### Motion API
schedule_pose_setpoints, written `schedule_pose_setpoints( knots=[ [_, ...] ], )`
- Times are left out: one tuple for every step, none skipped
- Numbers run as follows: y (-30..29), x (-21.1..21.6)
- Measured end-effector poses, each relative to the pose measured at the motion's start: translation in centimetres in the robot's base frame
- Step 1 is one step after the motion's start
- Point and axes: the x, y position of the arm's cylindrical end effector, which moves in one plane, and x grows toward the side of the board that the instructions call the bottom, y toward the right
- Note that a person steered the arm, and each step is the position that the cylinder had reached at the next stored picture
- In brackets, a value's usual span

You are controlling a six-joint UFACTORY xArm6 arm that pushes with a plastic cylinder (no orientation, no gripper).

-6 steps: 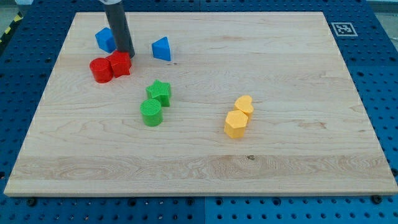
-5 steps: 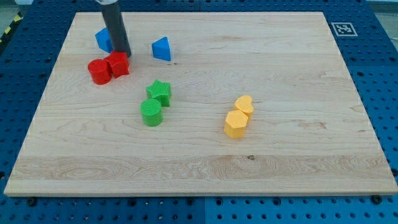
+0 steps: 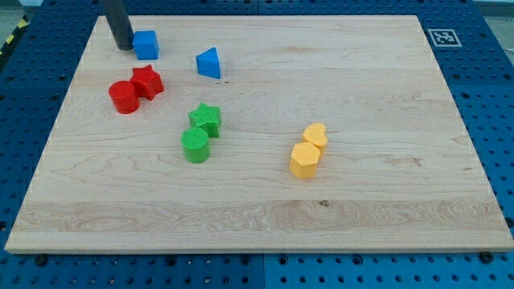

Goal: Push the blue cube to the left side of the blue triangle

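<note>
The blue cube [image 3: 145, 45] sits near the board's top left. The blue triangle [image 3: 209, 63] lies to its right and a little lower, with a gap between them. My tip [image 3: 125, 47] rests on the board right beside the cube's left face, close to touching it. The dark rod rises from there out of the view's top.
A red star [image 3: 148, 81] and a red cylinder [image 3: 124, 96] sit together below the cube. A green star [image 3: 206, 119] and green cylinder [image 3: 194, 145] lie mid-board. Two yellow blocks [image 3: 308, 150] lie right of centre. The board's left edge [image 3: 56, 128] is near.
My tip moved from the cube's right side, above the red blocks, to its left side. The blue cube shifted slightly right and up. The red blocks shifted a little to the left.
</note>
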Motion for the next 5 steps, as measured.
schedule_pose_setpoints(
  knots=[
    [3.5,-0.7],
    [5.1,-0.4],
    [5.0,2.0],
    [5.7,2.9],
    [8.0,2.9]
  ],
)
